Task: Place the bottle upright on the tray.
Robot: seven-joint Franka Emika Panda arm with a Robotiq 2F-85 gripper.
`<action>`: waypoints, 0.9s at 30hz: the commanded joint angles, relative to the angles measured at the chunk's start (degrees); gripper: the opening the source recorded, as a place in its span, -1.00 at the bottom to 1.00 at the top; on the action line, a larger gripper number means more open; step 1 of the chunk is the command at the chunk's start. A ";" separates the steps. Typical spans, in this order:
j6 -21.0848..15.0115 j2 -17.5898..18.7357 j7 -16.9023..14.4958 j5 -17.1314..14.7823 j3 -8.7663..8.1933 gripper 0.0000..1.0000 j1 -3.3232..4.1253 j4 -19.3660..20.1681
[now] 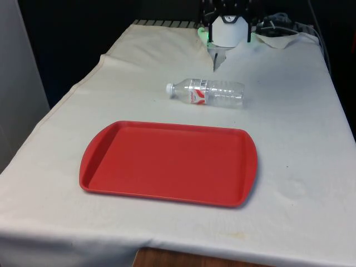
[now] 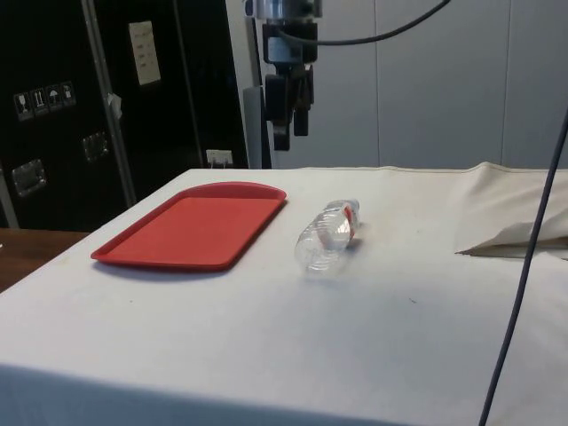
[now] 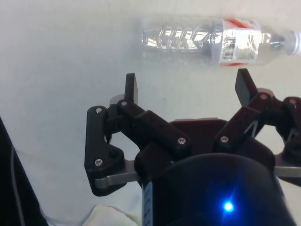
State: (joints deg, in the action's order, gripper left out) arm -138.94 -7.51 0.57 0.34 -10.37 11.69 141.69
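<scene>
High in the upper centre of the side view, we see the pincer (image 2: 291,133) hanging well above the worktop (image 2: 373,328), its fingers (image 3: 132,87) spread wide and grasping nothing. In the front view's upper middle our pincer (image 1: 216,62) sits just beyond the bottle (image 1: 207,92). That clear plastic bottle (image 3: 217,35) lies on its side on the white cloth, white cap toward the front view's left, wearing a red-and-white label whose print we cannot read. Nearer the front view's lower centre lies the red tray (image 1: 111,189), apart from the bottle.
</scene>
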 commanded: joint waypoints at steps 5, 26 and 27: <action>-3.15 1.03 -0.17 -0.29 0.00 1.00 0.00 1.43; -10.31 6.02 -0.06 -0.34 0.34 1.00 0.06 3.61; -10.66 6.25 -0.06 -0.34 0.34 1.00 0.06 3.67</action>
State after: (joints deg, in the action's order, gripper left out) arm -148.74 -1.32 0.57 0.34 -10.14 11.69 145.13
